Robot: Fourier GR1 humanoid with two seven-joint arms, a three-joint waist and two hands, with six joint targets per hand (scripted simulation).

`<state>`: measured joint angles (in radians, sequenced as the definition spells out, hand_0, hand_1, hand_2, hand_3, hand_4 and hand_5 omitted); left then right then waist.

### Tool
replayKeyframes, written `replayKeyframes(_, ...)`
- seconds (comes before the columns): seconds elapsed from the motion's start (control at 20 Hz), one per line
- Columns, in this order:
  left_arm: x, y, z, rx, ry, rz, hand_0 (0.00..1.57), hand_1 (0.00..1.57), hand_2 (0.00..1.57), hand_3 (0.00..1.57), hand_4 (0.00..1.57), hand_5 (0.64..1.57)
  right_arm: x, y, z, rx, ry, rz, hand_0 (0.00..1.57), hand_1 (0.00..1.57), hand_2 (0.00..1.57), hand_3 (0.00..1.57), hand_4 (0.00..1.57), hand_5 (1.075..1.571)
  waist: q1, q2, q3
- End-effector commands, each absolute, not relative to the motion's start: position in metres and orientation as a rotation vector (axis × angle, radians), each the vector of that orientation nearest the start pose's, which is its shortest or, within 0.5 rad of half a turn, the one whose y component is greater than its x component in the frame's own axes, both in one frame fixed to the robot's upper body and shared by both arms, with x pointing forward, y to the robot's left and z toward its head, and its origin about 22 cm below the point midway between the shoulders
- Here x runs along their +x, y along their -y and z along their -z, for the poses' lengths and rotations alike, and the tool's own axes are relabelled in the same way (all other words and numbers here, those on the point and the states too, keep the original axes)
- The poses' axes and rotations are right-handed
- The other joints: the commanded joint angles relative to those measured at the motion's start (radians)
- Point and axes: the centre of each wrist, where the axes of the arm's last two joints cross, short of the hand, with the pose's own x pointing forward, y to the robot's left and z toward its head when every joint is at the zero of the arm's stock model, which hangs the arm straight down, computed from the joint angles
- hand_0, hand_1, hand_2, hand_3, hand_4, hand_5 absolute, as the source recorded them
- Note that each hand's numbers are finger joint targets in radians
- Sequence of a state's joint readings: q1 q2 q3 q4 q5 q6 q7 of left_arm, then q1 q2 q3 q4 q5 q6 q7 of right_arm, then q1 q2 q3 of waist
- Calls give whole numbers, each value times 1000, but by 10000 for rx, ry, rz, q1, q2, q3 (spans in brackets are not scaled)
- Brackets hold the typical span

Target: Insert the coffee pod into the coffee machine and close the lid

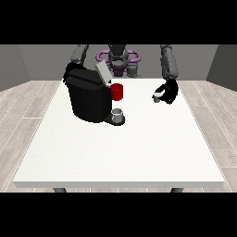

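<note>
On the table (139, 152): one coffee machine (88, 99) with a red pod holder, one grey cup (118, 113).

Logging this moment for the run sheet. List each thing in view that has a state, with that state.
coffee machine: upright on the table, lid raised open
coffee pod: held above the table, not yet inserted
robot hand at the view's right: curled round the coffee pod
cup: upright on the machine's tray

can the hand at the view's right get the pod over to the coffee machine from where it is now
Probably yes. The hand at the view's right is curled round the small coffee pod, and only bare table lies between it and the coffee machine, whose lid stands open.
</note>
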<state>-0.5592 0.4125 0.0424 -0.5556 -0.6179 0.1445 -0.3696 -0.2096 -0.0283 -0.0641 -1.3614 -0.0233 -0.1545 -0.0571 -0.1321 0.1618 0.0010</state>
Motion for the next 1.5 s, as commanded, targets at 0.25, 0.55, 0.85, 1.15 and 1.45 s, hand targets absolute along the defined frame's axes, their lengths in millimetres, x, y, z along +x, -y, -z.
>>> replayKeyframes(0.25,393,-318,-34,5640,14945,9677,1342,1342,1397,1362,593,1571,299,225,19,-1502,15367,1247,0,0,0,0,468,1571,489,-705,-6)
replayKeyframes(0.55,408,-301,-62,5347,15101,10111,1235,1235,1323,1291,571,1571,289,216,31,-1067,15140,892,0,0,0,0,492,1571,213,-1157,-8)
replayKeyframes(0.85,434,-280,-116,6372,16024,9162,1252,1252,1329,1292,573,1571,316,214,-5,-433,16357,770,0,0,0,0,495,1571,-552,30,-7)
replayKeyframes(1.15,445,-281,-162,6985,16092,9077,1011,1011,1199,1224,543,1571,311,203,-6,-491,16237,512,0,0,0,0,494,1571,-849,-298,-9)
replayKeyframes(1.45,451,-279,-190,6824,16353,8375,1209,1209,1245,1188,486,1571,307,203,-7,-602,16353,537,0,0,0,0,509,1571,-1177,-132,-9)
